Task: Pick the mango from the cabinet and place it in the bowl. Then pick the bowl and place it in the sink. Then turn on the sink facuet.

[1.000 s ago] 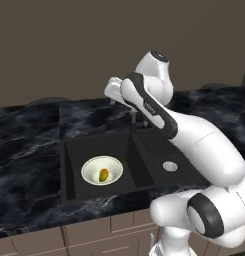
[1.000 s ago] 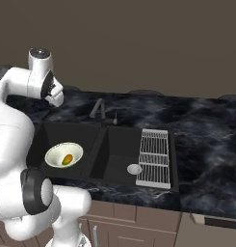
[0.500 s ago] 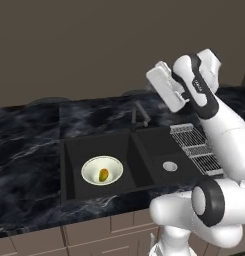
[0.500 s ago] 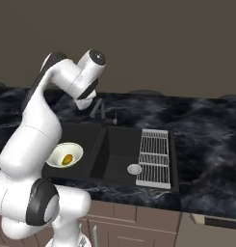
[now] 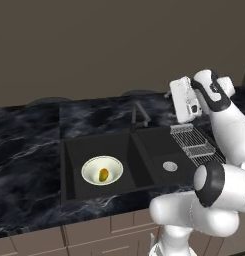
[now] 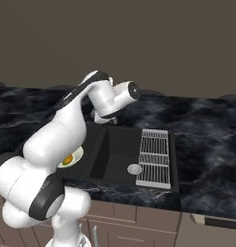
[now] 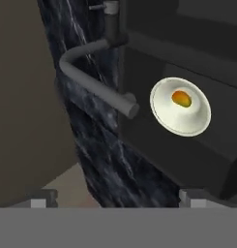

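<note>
Jaws wide apart and empty, facing stiff, probably slick sink facuet [image 7: 93, 83]; best pushed at its handle

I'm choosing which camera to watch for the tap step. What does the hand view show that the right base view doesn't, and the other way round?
Hand view alone: the sink facuet up close, its bent spout reaching over the sink, with the whole bowl in sight.

Right base view alone: the drain rack, the round drain and the cupboard fronts; here the arm hides the facuet and most of the bowl.

Both: the black basin, the marbled counter, and the mango lying in the bowl.
</note>
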